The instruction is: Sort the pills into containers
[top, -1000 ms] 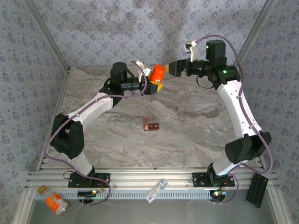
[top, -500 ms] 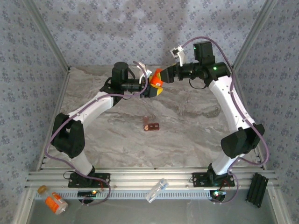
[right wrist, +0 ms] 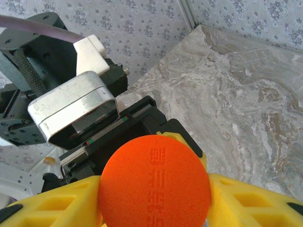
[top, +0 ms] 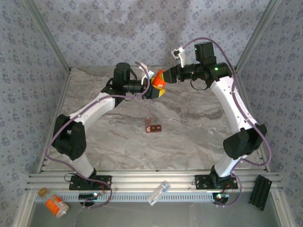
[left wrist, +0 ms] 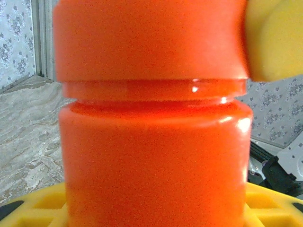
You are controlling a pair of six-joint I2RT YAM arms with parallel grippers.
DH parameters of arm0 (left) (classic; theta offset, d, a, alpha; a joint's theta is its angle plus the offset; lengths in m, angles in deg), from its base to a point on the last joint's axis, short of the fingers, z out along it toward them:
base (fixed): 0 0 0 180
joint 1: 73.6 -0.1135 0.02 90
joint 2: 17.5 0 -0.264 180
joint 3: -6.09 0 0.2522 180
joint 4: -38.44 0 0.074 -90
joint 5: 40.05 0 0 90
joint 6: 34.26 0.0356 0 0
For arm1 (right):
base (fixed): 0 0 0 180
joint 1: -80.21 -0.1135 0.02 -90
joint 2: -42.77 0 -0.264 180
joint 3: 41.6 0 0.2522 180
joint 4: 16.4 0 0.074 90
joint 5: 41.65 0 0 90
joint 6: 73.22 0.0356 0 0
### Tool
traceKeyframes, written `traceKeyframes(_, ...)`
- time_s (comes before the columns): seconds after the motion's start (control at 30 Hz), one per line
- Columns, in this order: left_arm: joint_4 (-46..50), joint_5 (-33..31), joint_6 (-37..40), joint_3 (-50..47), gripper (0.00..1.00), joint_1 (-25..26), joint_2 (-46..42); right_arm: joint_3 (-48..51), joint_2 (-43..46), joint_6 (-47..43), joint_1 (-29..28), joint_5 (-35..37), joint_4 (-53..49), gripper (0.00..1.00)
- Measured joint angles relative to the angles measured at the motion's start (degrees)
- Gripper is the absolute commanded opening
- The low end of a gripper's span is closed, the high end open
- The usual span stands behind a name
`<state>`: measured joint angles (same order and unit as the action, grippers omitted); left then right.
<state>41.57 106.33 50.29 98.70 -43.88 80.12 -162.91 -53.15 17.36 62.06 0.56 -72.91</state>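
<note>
The left pincer (top: 158, 86) is closed on an orange bottle (top: 159, 81) and holds it in the air above the far part of the tabletop (top: 203, 118). In the left wrist view the bottle's body (left wrist: 156, 156) stands upright, very close to the lens. The left pincer's yellow fingers hold it at the lower left and lower right, and the yellow finger (left wrist: 277, 40) at the upper right is the right pincer's.

The right pincer (top: 164, 77) reaches in from the opposite side and grips the bottle's cap (right wrist: 154, 182). In the right wrist view the round orange cap faces the lens end-on. The yellow fingers (right wrist: 253, 203) touch it on the left and on the right. Behind the cap sits the black and silver body of the left arm's wrist (right wrist: 71, 111).

The pill box (top: 153, 127), small and dark red-brown, lies flat on the tabletop near its middle. It is well apart from both pincers and nearer to the arm bases than the held bottle. Nothing touches it.

A clear plastic tube (top: 158, 193) lies tilted on the metal rail at the near edge, between the two arm bases. A second orange bottle with an orange-tan cap (top: 57, 205) lies on its side at the near left corner, off the marble surface. A black block (top: 259, 191) stands at the near right corner.
</note>
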Motion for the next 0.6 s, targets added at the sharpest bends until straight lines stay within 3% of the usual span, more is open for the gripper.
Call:
traceKeyframes(0.27,1.81,-3.08,0.44,0.13,0.0,-0.04,0.11,1.03,0.02,4.7,-1.31,5.27,1.57,0.45)
traceKeyframes(0.6,0.55,-20.13,3.39,-5.25,0.0,2.32,0.11,9.46,0.9,22.97,-5.84,22.62,9.79,0.45)
